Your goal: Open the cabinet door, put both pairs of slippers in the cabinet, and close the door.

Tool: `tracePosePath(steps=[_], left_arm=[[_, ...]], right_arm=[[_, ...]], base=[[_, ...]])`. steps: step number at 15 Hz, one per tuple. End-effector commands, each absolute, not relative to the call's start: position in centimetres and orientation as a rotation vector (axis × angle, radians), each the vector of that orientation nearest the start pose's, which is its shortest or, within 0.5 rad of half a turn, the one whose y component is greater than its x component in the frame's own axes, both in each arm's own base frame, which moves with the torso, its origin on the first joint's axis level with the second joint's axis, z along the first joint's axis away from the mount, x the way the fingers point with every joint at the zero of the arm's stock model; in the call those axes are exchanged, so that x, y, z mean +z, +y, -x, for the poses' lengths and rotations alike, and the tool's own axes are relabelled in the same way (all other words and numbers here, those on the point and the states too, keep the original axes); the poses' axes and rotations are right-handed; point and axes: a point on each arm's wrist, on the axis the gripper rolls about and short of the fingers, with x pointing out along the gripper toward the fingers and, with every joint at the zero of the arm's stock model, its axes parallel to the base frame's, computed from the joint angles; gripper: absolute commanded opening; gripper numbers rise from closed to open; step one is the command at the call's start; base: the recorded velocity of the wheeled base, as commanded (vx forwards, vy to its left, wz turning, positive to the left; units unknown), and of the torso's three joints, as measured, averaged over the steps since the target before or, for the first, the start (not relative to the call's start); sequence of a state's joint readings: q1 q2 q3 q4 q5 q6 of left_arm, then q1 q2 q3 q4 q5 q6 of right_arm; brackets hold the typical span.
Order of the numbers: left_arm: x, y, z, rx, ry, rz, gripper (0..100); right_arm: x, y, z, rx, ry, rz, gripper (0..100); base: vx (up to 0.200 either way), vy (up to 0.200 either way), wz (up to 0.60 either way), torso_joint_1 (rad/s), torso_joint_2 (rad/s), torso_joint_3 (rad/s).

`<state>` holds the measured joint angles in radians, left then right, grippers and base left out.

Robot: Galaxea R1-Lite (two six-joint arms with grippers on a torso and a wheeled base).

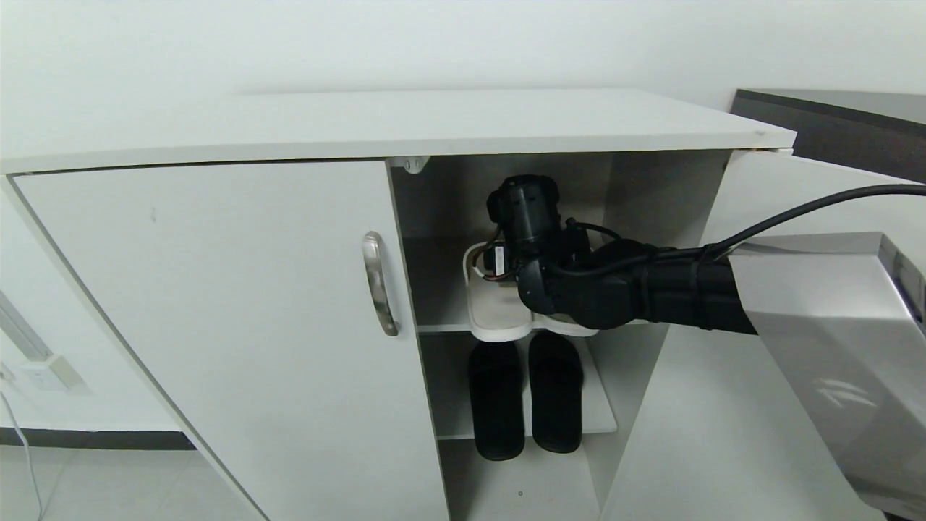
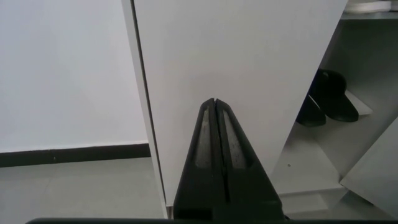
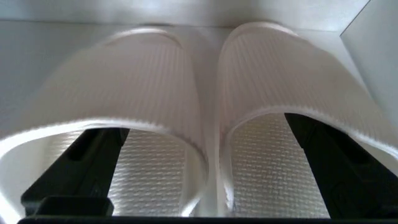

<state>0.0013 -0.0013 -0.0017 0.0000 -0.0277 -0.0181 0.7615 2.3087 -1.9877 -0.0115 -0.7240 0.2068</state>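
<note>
The white cabinet (image 1: 405,126) has its right door (image 1: 723,434) swung open and its left door (image 1: 217,304) closed. A pair of white slippers (image 1: 495,311) lies on the upper shelf, heels slightly over the edge. A pair of black slippers (image 1: 524,398) lies on the shelf below. My right arm (image 1: 615,289) is inside the upper compartment. My right gripper (image 3: 208,149) is open, one finger (image 3: 81,155) under each strap of the white slippers (image 3: 155,81). My left gripper (image 2: 214,109) is shut and empty, low in front of the closed left door, with the black slippers (image 2: 326,99) off to its side.
The left door has a metal handle (image 1: 379,284) at its inner edge. A dark counter (image 1: 832,123) stands beyond the cabinet at the right. A wall socket (image 1: 51,373) and cable are at the lower left. Grey floor (image 2: 81,193) lies in front of the cabinet.
</note>
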Motion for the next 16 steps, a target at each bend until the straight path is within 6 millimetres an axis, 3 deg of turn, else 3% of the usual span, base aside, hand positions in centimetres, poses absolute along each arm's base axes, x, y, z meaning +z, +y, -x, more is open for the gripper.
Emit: tracePosePath(steps=[1, 7, 11, 16], left_arm=[[7.6, -0.1, 2.3, -0.028, -0.001, 0.018, 0], [7.6, -0.1, 2.3, -0.026, -0.001, 0.018, 0], [7.6, -0.1, 2.3, -0.028, -0.001, 0.018, 0], [7.6, -0.1, 2.3, -0.026, -0.001, 0.018, 0]], right_arm=[[21.5, 32.1, -35.3, 0.019, 0.229, 0.000, 100], [21.6, 31.4, -31.0, 0.066, 0.238, 0.012, 100], [21.3, 29.6, -25.5, 0.149, 0.235, 0.014, 100], [19.1, 27.1, -19.7, 0.297, 0.223, -0.008, 100]], base=[[0.000, 0.000, 0.00, 0.000, 0.00, 0.000], [0.000, 0.000, 0.00, 0.000, 0.00, 0.000], [0.000, 0.000, 0.00, 0.000, 0.00, 0.000], [0.000, 0.000, 0.00, 0.000, 0.00, 0.000]])
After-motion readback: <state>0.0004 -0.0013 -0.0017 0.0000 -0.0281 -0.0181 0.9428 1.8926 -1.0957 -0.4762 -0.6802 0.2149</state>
